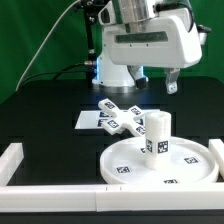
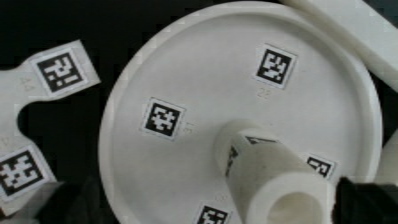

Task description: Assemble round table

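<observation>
The wide rimmed round disc point(image 1: 160, 163) lies flat at the front, towards the exterior view's right. The short thick cylinder point(image 1: 157, 133) stands upright on its middle. The smaller flat-armed piece point(image 1: 122, 119) lies just behind the disc, not touching its rim. My gripper point(image 1: 156, 82) hangs well above the cylinder with its dark fingers apart, open and empty. The wrist view looks down on the disc point(image 2: 205, 90), on the cylinder's hollow top point(image 2: 294, 192) and on the flat-armed piece point(image 2: 45, 85). My fingertips do not show clearly there.
The marker board point(image 1: 88, 119) lies behind the flat-armed piece. White border rails run along the exterior view's left point(image 1: 12, 160), front point(image 1: 55, 196) and right point(image 1: 216, 150); one also shows in the wrist view point(image 2: 347, 22). The arm's base point(image 1: 115, 72) stands at the back.
</observation>
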You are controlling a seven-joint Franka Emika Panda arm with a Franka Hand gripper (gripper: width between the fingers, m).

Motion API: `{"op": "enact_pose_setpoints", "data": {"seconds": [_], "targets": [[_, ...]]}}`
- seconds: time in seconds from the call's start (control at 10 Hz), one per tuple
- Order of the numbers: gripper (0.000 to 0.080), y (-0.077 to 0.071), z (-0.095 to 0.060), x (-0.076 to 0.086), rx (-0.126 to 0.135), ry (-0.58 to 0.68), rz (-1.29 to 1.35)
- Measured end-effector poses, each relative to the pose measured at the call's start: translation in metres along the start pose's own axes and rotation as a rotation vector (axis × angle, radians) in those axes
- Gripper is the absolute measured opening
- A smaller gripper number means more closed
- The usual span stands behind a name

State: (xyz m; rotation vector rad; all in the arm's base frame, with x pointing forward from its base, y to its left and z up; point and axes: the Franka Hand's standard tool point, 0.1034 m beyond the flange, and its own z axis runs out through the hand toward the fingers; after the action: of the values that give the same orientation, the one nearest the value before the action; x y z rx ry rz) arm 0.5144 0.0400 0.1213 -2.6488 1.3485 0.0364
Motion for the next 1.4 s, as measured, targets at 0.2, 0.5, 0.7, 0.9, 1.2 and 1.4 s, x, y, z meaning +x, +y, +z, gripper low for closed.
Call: {"op": "enact_pose_setpoints", "data": {"seconds": [0.2, 0.5, 0.7, 0.9, 1.2, 1.4], "targets": [[0.0649, -0.001, 0.004, -0.002, 0.02, 0.053, -0.11], [0.0649, 0.007, 0.009, -0.004, -0.027, 0.032, -0.333], [0.0649, 0.021, 0.012, -0.008, -0.107, 0.001, -0.473], [0.0649, 0.034, 0.02, -0.005, -0.112, 0.049, -0.664], [0.0649, 0.033, 0.02, -0.005, -0.12, 0.03, -0.849], [0.0649, 0.05, 0.028, -0.01, -0.179, -0.02, -0.917]]}}
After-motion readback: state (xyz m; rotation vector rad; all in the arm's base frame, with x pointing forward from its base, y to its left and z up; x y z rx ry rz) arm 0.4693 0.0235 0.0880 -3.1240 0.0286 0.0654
